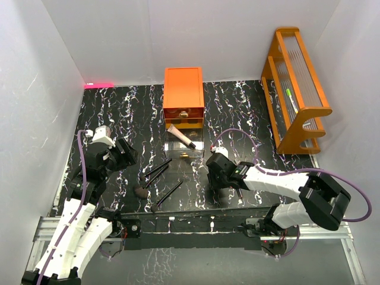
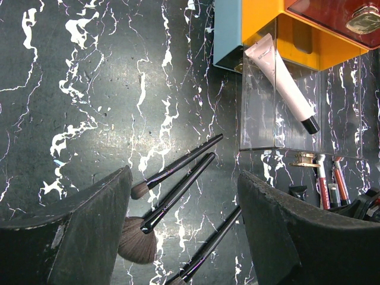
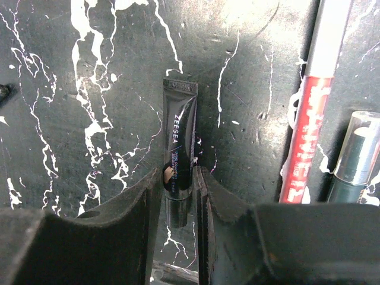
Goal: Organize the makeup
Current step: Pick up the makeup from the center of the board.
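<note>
The right gripper (image 3: 179,178) pinches the dark tube (image 3: 180,133) near its cap end, jaws narrow on both sides; the tube lies flat on the table (image 3: 53,196), probably gripped for lifting. The left gripper (image 2: 185,174) stands wide above the brushes (image 2: 178,181), empty; the pink tube (image 2: 279,80) rests against the orange drawer chest (image 2: 267,21).

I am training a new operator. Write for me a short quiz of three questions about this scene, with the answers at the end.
1. How many long brushes lie on the table?
2. True or false: the left gripper holds one of them.
3. What is between the fingers of the right gripper? A) a black tube B) a beige sponge C) a round compact

Key: 1 three; 2 false, it is open and empty; 3 A.
</note>
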`<action>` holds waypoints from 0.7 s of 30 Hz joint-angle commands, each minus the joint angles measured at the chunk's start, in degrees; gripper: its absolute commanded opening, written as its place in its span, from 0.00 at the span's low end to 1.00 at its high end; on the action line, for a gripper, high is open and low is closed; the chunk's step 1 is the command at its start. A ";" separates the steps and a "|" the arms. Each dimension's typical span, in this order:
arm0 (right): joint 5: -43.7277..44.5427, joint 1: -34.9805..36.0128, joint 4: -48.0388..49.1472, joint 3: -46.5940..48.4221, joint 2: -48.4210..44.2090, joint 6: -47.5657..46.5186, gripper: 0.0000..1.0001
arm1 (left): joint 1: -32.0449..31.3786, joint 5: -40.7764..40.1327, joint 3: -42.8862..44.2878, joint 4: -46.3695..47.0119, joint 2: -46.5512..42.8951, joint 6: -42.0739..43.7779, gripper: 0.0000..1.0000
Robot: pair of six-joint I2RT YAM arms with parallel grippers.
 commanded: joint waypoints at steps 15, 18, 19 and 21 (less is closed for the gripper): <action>6.91 0.17 -5.38 4.55 -2.72 1.61 0.23 | 0.15 0.11 -0.45 -0.37 -1.00 -0.12 0.71; 12.01 0.22 -12.73 10.23 -6.70 1.41 0.23 | 0.15 0.16 -0.41 -0.38 -1.10 -0.12 0.71; 13.95 0.22 -14.78 12.47 -7.85 1.16 0.23 | 0.16 0.19 -0.42 -0.38 -1.19 -0.08 0.71; 17.57 0.21 -18.18 17.89 -9.56 -0.13 0.23 | 0.14 0.20 -0.40 -0.38 -1.29 -0.12 0.71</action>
